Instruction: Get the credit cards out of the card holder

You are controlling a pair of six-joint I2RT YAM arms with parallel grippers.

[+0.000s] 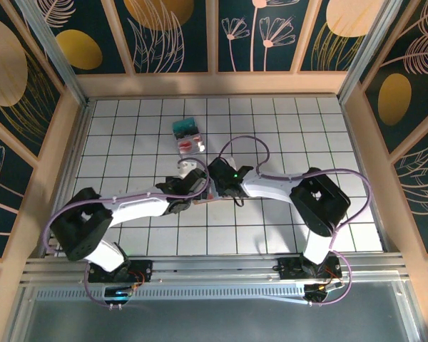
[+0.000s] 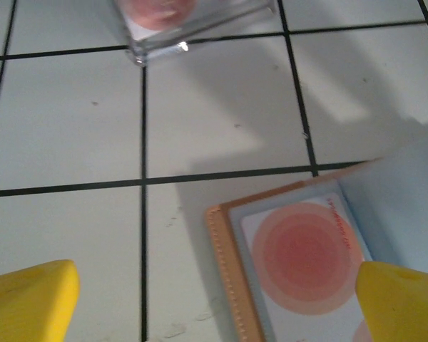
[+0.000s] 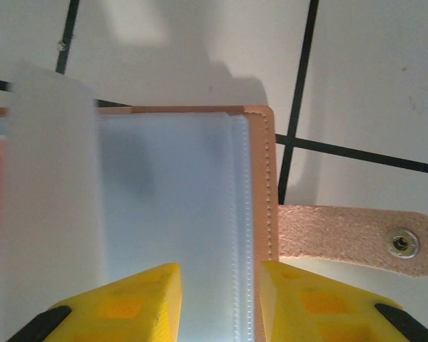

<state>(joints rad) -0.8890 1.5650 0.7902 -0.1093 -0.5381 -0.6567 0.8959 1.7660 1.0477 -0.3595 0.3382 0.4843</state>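
Observation:
The card holder point(image 3: 260, 178) lies open on the white tiles, tan-bordered, with its snap strap point(image 3: 357, 239) sticking out to the right. A credit card point(image 2: 303, 256) printed with red circles sits in its left sleeve. A clear sleeve page point(image 3: 53, 178) stands lifted over the middle. My left gripper point(image 2: 217, 303) hangs wide open above the holder's left border point(image 2: 225, 271), with nothing between its yellow fingers. My right gripper point(image 3: 221, 299) is low over the holder's right side. Its jaws stand narrowly apart over the stitched sleeve edge and pinch nothing. From above, both grippers point(image 1: 196, 187) point(image 1: 215, 184) meet over the holder point(image 1: 212, 200).
A small clear box point(image 1: 187, 144) with red contents lies just beyond the holder, its corner also close ahead of my left gripper as the box edge point(image 2: 192, 32). A teal item point(image 1: 183, 128) sits behind it. Wooden walls ring the tiled floor.

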